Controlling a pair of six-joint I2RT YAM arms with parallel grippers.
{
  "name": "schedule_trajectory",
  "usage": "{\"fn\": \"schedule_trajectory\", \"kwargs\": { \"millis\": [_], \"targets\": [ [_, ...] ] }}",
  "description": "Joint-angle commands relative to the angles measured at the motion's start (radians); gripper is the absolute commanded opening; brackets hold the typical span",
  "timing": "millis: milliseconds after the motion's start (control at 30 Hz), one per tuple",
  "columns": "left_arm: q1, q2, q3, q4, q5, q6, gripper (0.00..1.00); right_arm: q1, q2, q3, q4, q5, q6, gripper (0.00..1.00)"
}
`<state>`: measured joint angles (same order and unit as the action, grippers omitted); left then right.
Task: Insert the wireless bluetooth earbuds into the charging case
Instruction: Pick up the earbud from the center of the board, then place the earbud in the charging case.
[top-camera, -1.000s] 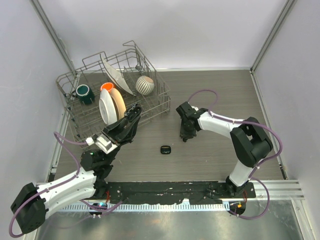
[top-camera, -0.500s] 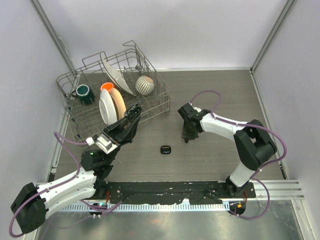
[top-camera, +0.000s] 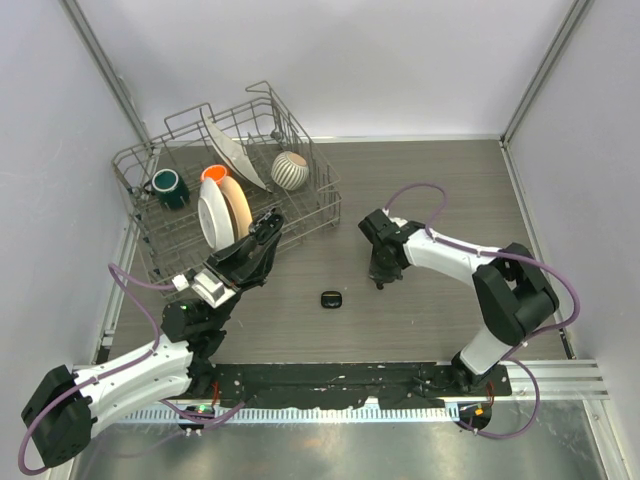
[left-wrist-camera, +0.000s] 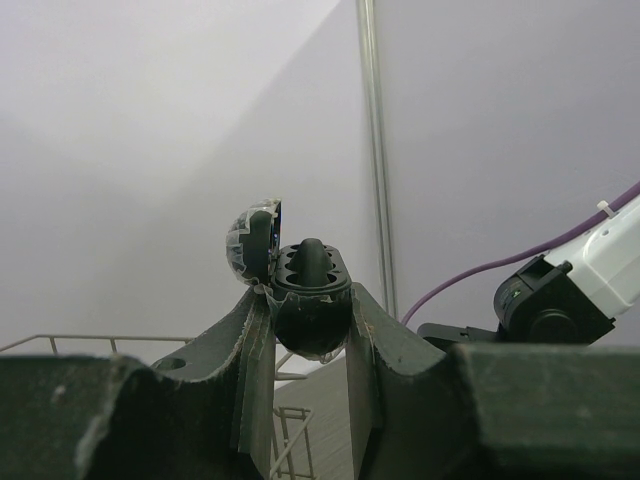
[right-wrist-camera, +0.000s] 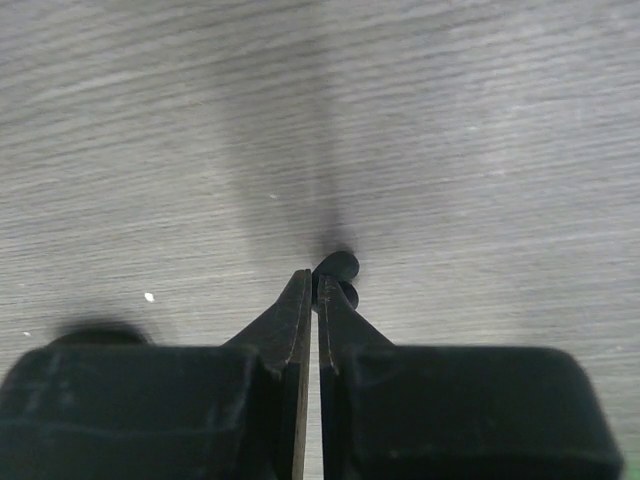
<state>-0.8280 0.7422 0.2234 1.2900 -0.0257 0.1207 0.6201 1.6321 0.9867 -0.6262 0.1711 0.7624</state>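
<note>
Dark wood-grain table (top-camera: 430, 190), white walls (top-camera: 400, 60); left pincer (left-wrist-camera: 308, 296) pinches open charging case (left-wrist-camera: 310, 272); right pincer (right-wrist-camera: 313, 276) pinches earbud (right-wrist-camera: 340, 267).

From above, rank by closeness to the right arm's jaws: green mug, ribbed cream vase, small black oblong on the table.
1. Small black oblong object, close by on the left.
2. Ribbed cream vase, metal wire rack's right end.
3. Dark green mug, rack's far left.
</note>
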Motion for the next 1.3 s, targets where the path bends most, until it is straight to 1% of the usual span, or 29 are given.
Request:
{"fn": "schedule_trajectory", "kwargs": {
  "millis": [0, 233, 333, 533, 600, 633, 667, 700, 733, 800, 833, 900, 933, 1033, 1100, 1133, 1200, 1267],
  "targets": [
    [0.006, -0.003, -0.002, 0.072, -0.003, 0.022, 0.0, 0.001, -0.046, -0.023, -0.081, 0.057, -0.005, 0.02],
    [0.004, 0.0, 0.002, 0.071, -0.002, 0.023, 0.0, 0.001, -0.069, -0.026, -0.076, 0.061, 0.005, 0.01],
    [0.006, -0.001, 0.002, 0.069, -0.002, 0.026, 0.0, 0.001, -0.118, -0.002, -0.09, 0.042, 0.015, 0.01],
    [0.006, 0.002, 0.002, 0.074, -0.011, 0.033, 0.0, 0.001, -0.32, 0.085, -0.075, -0.027, 0.084, 0.01],
    [0.006, 0.005, 0.001, 0.087, -0.014, 0.04, 0.0, 0.001, -0.417, 0.098, -0.024, -0.057, 0.151, 0.01],
    [0.006, 0.008, 0.001, 0.094, -0.016, 0.043, 0.0, 0.001, -0.449, 0.095, 0.05, -0.094, 0.176, 0.01],
    [0.006, 0.016, 0.001, 0.103, -0.017, 0.046, 0.0, 0.004, -0.486, 0.089, 0.089, -0.11, 0.205, 0.01],
    [0.006, 0.022, -0.001, 0.118, -0.016, 0.05, 0.0, 0.007, -0.544, 0.081, 0.129, -0.119, 0.271, 0.01],
    [0.004, 0.028, -0.002, 0.129, -0.014, 0.051, 0.0, 0.013, -0.572, 0.076, 0.214, -0.128, 0.299, 0.01],
    [0.004, 0.048, -0.006, 0.166, -0.006, 0.053, 0.0, 0.041, -0.622, 0.087, 0.281, -0.117, 0.378, 0.01],
    [0.006, 0.054, -0.006, 0.175, -0.006, 0.051, 0.0, 0.053, -0.63, 0.095, 0.351, -0.117, 0.397, 0.01],
    [0.006, 0.074, -0.004, 0.196, -0.003, 0.051, 0.0, 0.104, -0.632, 0.119, 0.404, -0.105, 0.426, 0.01],
    [0.004, 0.077, -0.001, 0.2, -0.002, 0.051, 0.0, 0.124, -0.623, 0.127, 0.474, -0.102, 0.442, 0.01],
    [0.006, 0.092, 0.001, 0.215, 0.003, 0.051, 0.0, 0.208, -0.591, 0.161, 0.57, -0.05, 0.459, 0.01],
    [0.004, 0.098, 0.001, 0.221, 0.003, 0.053, 0.0, 0.263, -0.574, 0.178, 0.598, -0.004, 0.472, 0.01],
    [0.004, 0.105, -0.001, 0.224, 0.003, 0.053, 0.0, 0.279, -0.559, 0.179, 0.662, 0.008, 0.474, 0.01],
    [0.004, 0.109, -0.002, 0.23, 0.004, 0.056, 0.0, 0.315, -0.54, 0.191, 0.689, 0.051, 0.486, 0.01],
    [0.006, 0.114, -0.005, 0.236, 0.004, 0.06, 0.0, 0.328, -0.506, 0.207, 0.688, 0.057, 0.511, 0.01]
  ]
}}
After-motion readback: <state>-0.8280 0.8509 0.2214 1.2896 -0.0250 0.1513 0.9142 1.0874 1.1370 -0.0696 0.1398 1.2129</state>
